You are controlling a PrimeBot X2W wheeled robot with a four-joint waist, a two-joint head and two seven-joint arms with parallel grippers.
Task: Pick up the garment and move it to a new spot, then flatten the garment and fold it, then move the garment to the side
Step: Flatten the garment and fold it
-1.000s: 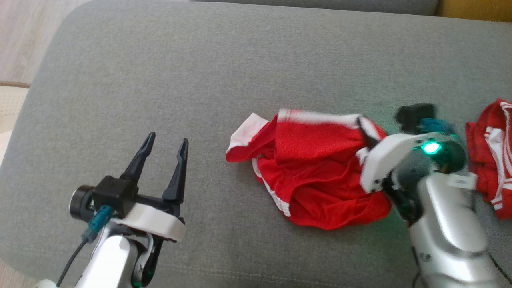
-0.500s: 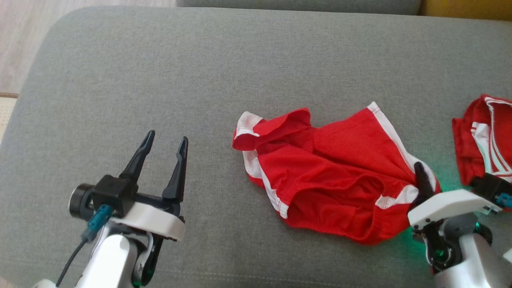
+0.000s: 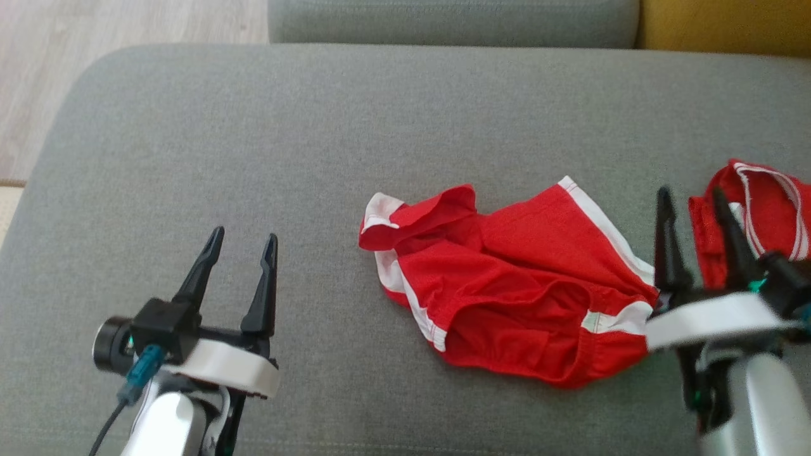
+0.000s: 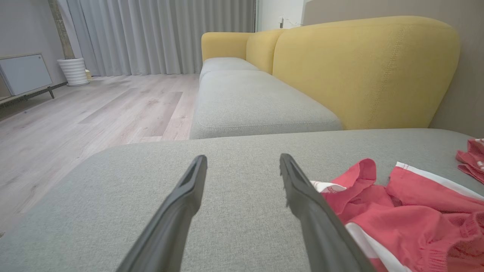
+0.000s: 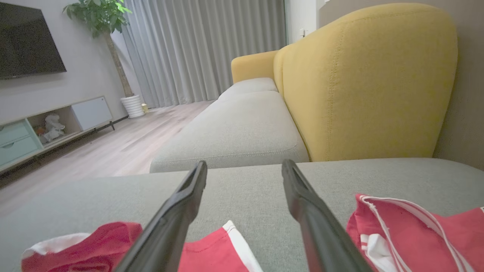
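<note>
Garment = red shorts [image 3: 507, 297] w/ white trim. They lie crumpled on the grey sofa cushion [image 3: 253, 126], right of centre in head view. The left end is flipped over on itself and shows a white hem. A white-edged side runs diagonally along the upper right. Not flat, not folded.

R gripper [image 3: 690, 191]: fingers spread, nothing betw them, pointing up the head view. It sits at the shorts' right end. Its white mount overlaps the shorts' lower-right corner in head view; can't tell if it touches the cloth. In R wrist view there is bare cushion betw the tips, w/ the shorts low on the left.

L gripper [image 3: 245, 234]: fingers spread, empty, over bare cushion, well apart from the shorts, to their left. In L wrist view the shorts lie beyond the right-hand finger.

2nd red garment [image 3: 760, 209] w/ white stripes is bunched at the cushion's far right, just beside the R gripper and apart from the shorts.

Bkgd: yellow backrest [image 4: 359, 68], wood floor [image 3: 127, 25], grey curtains [image 4: 151, 34].
</note>
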